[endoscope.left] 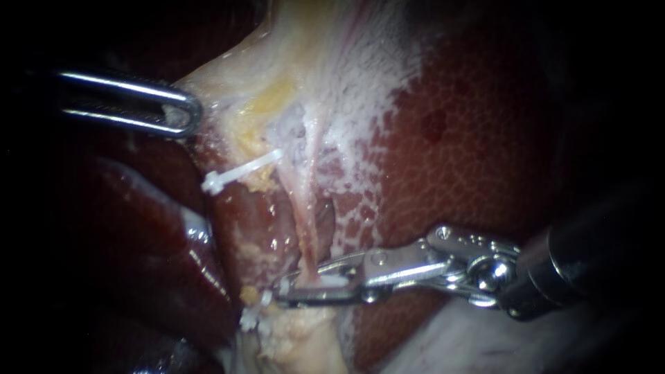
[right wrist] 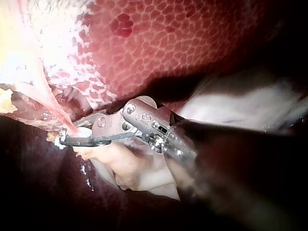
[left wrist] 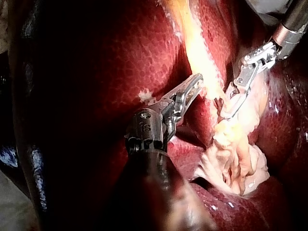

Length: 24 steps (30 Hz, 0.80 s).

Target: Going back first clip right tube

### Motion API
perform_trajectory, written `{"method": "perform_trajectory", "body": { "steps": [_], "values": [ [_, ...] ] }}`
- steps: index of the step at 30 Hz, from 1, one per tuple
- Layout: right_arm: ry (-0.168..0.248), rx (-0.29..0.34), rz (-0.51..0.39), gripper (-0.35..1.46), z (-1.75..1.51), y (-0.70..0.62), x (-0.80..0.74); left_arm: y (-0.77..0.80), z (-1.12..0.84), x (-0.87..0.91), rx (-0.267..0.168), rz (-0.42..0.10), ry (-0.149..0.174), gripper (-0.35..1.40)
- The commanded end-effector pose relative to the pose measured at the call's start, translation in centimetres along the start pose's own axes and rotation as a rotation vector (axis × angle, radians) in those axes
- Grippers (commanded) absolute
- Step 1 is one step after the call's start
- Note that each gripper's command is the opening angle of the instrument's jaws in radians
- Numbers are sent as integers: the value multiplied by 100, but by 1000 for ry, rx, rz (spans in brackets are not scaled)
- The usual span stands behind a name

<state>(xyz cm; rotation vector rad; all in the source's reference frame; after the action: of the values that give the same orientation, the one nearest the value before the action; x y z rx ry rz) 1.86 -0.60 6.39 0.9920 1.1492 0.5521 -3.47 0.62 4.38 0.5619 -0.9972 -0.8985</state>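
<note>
Across the endoscope view, the count is two instruments, two white clips and one distinct tube.

Surface: the liver (endoscope.left: 485, 138) is mottled dark red, with a whitish film spreading over it toward the centre. A pale fold (endoscope.left: 228, 76) rises above the working site and a pale mass (endoscope.left: 305, 339) lies below it. The edges of the view fall into darkness.

Left instrument (endoscope.left: 181, 116): the shaft enters from the left. Its jaws lie narrow, closed together on the edge of the pale fold, which is drawn taut toward them.

Right instrument (endoscope.left: 280, 292): the shaft enters from the lower right. Its jaws converge at the tip with only a slim gap along their length. That gap is filled by the held clip (endoscope.left: 332, 281), which both jaws touch.

Right tube (endoscope.left: 305, 215): this pink strand runs down from the pale fold and passes between the right instrument's jaws at the held clip.

Free clip (endoscope.left: 239, 172): it sits to the left of the right tube, well apart from both instruments and tilted.

White fragment (endoscope.left: 249, 318): it lies just beyond the right instrument's tip, against the pale mass. Whether it belongs to a clip cannot be told.
</note>
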Motion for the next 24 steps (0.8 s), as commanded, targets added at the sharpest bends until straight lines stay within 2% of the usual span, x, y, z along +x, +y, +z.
{"method": "perform_trajectory", "body": {
  "steps": [1,9,10,12,16,18,24],
  "values": [
    [0,0,0,-35,0,0,0,0,0,0,0,0,0,-35],
    [0,0,0,-35,1,0,0,0,0,1,-1,1,0,-35],
    [0,0,0,-27,1,0,0,0,0,1,-1,1,-1,-35],
    [0,-1,0,-1,3,0,1,0,0,1,-1,1,-1,-35],
    [-4,-6,-76,37,9,2,4,0,1,2,-1,1,-1,-35],
    [-6,-8,-99,47,13,2,5,0,1,2,-1,1,-1,-35],
    [-13,-12,-202,55,14,2,10,0,0,2,-1,1,-1,-35]
  ]
}}
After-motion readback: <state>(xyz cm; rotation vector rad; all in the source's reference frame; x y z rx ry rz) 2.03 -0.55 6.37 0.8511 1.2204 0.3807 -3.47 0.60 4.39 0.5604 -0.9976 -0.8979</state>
